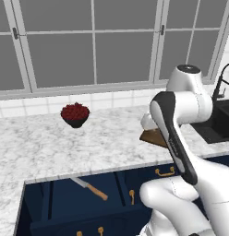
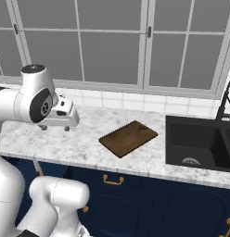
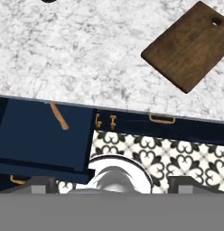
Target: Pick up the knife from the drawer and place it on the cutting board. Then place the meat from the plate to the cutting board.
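Hand view: the gripper (image 3: pixel 112 184) looks down from above the counter edge, its two dark fingertips (image 3: pixel 39 184) set far apart at the bottom, with nothing between them.
Gripper in the right base view: the gripper (image 2: pixel 54 126) hangs over the left part of the marble counter (image 2: pixel 79 143), fingers pointing down, clear of the surface, holding nothing.
Drawer: the drawer (image 3: pixel 41 135) is pulled open below the counter edge, navy inside; in the left base view the drawer (image 1: pixel 65 203) sits low and left of the arm.
Knife: the knife (image 1: pixel 90 188) lies flat on the drawer floor, silver blade toward the upper left, tan handle toward the lower right; in the hand view the knife (image 3: pixel 58 116) shows as a thin tan strip near the drawer's back edge.
Cutting board: the cutting board (image 3: pixel 190 47) lies on the counter at an angle, bare, with a small hole near one corner; in the right base view the cutting board (image 2: pixel 128 138) sits between the gripper and the black sink (image 2: pixel 200 143), just beside the sink's edge.
Bowl: a dark bowl of red berries (image 1: pixel 75 114) stands on the counter near the tiled back wall, well apart from the board.
Floor: patterned black-and-white tiles (image 3: pixel 168 153) show below the cabinet fronts.
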Motion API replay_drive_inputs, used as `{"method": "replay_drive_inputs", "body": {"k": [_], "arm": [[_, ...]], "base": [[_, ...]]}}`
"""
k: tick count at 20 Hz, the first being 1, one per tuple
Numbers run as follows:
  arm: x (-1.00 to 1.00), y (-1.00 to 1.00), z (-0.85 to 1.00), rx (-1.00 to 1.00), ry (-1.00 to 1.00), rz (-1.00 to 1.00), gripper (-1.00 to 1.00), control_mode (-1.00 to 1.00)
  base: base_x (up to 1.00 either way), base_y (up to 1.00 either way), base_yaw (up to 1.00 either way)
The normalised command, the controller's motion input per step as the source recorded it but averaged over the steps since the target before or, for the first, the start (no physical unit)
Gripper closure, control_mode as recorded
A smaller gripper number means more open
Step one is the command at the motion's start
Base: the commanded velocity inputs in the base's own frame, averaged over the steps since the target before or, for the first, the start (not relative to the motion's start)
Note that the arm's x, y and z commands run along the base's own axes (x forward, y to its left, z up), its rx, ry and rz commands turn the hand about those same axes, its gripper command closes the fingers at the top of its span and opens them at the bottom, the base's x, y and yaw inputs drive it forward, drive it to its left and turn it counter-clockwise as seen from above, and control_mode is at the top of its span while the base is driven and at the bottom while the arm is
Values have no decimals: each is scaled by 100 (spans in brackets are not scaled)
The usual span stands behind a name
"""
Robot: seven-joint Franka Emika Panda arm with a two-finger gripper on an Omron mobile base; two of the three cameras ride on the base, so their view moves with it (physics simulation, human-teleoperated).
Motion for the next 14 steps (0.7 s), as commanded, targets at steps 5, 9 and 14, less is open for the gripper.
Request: {"method": "replay_drive_inputs", "body": {"k": [5,9,14], "arm": [[-75,0,-1,0,-1,0,-100,100],[0,0,0,0,0,0,-100,100],[0,0,0,0,0,0,-100,100]], "base": [[-6,0,0],[-3,-31,8],[-17,-74,65]]}}
